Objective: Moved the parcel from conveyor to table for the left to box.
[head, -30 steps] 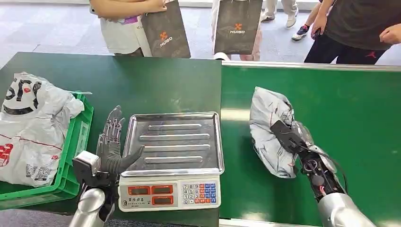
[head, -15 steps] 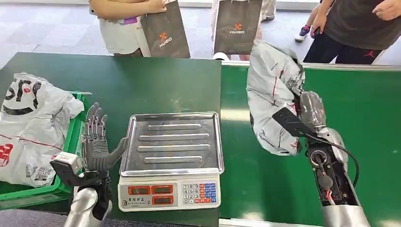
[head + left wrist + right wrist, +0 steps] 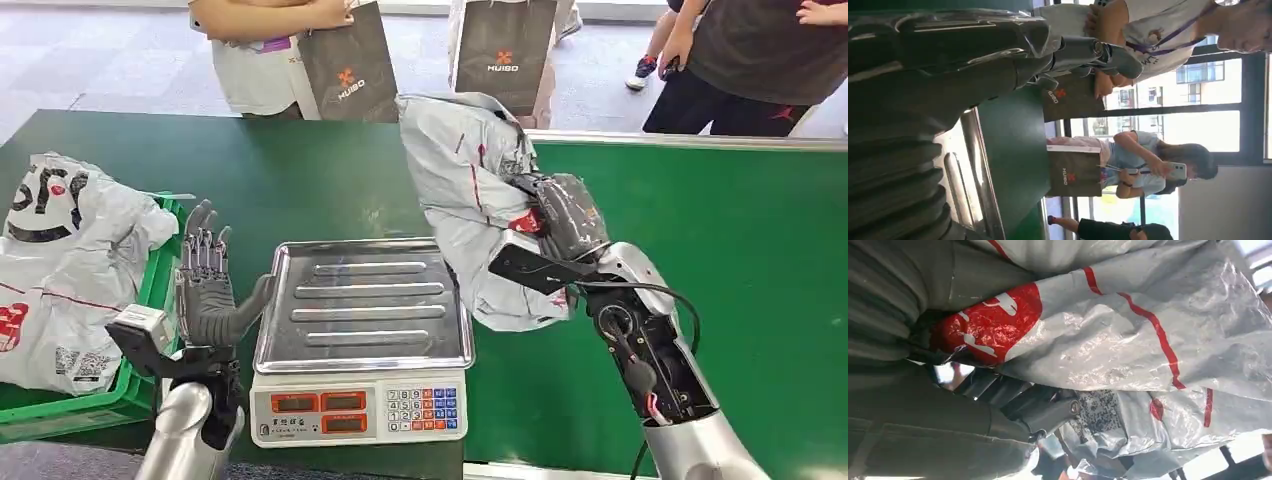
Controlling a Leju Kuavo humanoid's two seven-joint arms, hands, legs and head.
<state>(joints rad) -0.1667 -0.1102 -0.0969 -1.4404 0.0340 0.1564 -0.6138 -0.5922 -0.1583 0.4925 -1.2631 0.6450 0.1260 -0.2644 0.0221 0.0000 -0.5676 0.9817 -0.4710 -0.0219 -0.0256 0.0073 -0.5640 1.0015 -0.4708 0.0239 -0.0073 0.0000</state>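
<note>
One grey parcel (image 3: 470,215) is hanging in the air, gripped by the right hand (image 3: 560,215), whose fingers (image 3: 1023,405) are clamping on its plastic wrap. The parcel is hovering just beside the one scale (image 3: 362,335), over the scale's right edge and the seam between the dark green tabletop (image 3: 300,180) and the brighter conveyor (image 3: 750,260). Its long axis is running roughly upright, tilting a little, with the upper end leaning away from the scale toward the far side and the lower end dangling near the scale's steel tray. One left hand (image 3: 205,290) is standing upright just beside the scale's left edge, fingers (image 3: 200,245) spreading apart and holding nothing. One green crate (image 3: 150,330) is sitting further left of the scale, carrying grey bags (image 3: 60,270); their count is hard to tell. Two dark paper bags (image 3: 350,65) are hanging beyond the scale, held by people standing there.
</note>
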